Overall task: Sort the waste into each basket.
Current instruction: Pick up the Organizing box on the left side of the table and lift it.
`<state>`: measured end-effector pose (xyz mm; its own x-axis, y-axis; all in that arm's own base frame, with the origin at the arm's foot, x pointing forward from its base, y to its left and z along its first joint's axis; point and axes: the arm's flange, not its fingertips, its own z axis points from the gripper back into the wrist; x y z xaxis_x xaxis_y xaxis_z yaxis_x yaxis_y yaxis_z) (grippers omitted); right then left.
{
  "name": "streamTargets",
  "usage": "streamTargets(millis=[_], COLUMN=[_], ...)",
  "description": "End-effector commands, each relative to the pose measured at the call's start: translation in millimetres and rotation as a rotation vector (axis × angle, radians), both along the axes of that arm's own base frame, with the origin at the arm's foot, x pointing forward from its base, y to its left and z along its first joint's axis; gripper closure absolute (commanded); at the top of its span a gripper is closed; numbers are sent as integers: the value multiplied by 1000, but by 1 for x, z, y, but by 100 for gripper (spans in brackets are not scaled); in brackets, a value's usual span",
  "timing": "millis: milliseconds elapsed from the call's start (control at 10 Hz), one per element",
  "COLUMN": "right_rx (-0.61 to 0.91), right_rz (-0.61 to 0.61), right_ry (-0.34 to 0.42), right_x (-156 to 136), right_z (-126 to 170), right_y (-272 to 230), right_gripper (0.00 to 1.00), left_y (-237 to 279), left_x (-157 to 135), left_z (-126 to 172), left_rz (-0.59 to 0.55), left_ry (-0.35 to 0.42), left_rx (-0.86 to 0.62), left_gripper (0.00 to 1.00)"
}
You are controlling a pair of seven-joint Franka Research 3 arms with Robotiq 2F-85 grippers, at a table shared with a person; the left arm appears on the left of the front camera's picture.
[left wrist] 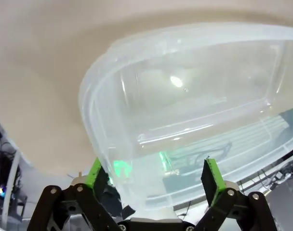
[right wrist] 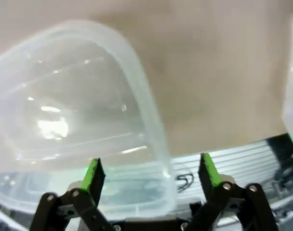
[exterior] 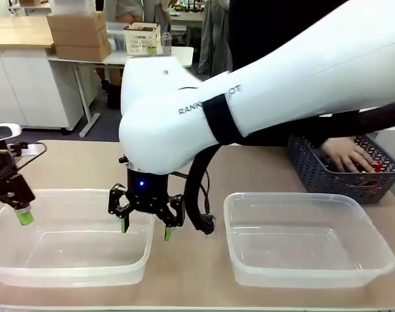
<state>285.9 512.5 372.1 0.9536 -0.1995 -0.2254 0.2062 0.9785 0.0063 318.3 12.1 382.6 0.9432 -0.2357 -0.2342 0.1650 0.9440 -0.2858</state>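
Right gripper (exterior: 145, 229) is hanging over the right rim of the left tub (exterior: 74, 192), jaws apart, gripping nothing. Left gripper (left wrist: 153, 174) is hovering at that tub's left end, jaws also apart. The 2nd tub (exterior: 295, 195) is sitting alongside, to the right. A person's hand (exterior: 345, 156) is resting inside the grey basket (exterior: 314, 173), beside red waste (exterior: 377, 167).

we find the right tub (exterior: 301, 195) open above; left of it the right gripper (exterior: 145, 229) blocks the way, behind it a hand (exterior: 347, 156) sits in the grey basket (exterior: 314, 175).
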Motion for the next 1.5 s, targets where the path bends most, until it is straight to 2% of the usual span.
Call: streamTargets(millis=[0,300,400,500,600,700,800,900,1000,1100,1400], right_rx=[-55,-49,-47,-59,-81,-77,-86,-90,-90,-95,-101], right_rz=[10,-18,-20,-22,-11,-9,-14,-15,-15,-18,-20], right_ry=[31,21,22,16,13,25,21,17,17,16,3], right_x=[21,20,21,19,17,18,18,18,18,19,22], right_z=[-1,5,6,7,9,9,8,8,8,7,5], right_y=[32,20,17,14,10,8,8,7,7,6,1], right_gripper=[0,0,0,0,54,54,100,60,100,100,100], left_y=[-17,-18,-17,-18,-16,-14,-14,-15,-15,-16,-14], left_x=[-110,-113,-110,-111,-110,-109,-108,-108,-109,-109,-109], left_z=[-77,-81,-82,-82,-84,-87,-88,-90,-92,-93,-92], left_rz=[45,67,119,127,153,182,193,187,181,178,188], left_ry=[-43,-42,-84,-97,-121,-150,-166,-167,-167,-159,-156], left_rx=[0,34,51,60,129,178,194,212,228,224,216], left_gripper=[0,0,54,56,100,100,100,85,95,100,100])
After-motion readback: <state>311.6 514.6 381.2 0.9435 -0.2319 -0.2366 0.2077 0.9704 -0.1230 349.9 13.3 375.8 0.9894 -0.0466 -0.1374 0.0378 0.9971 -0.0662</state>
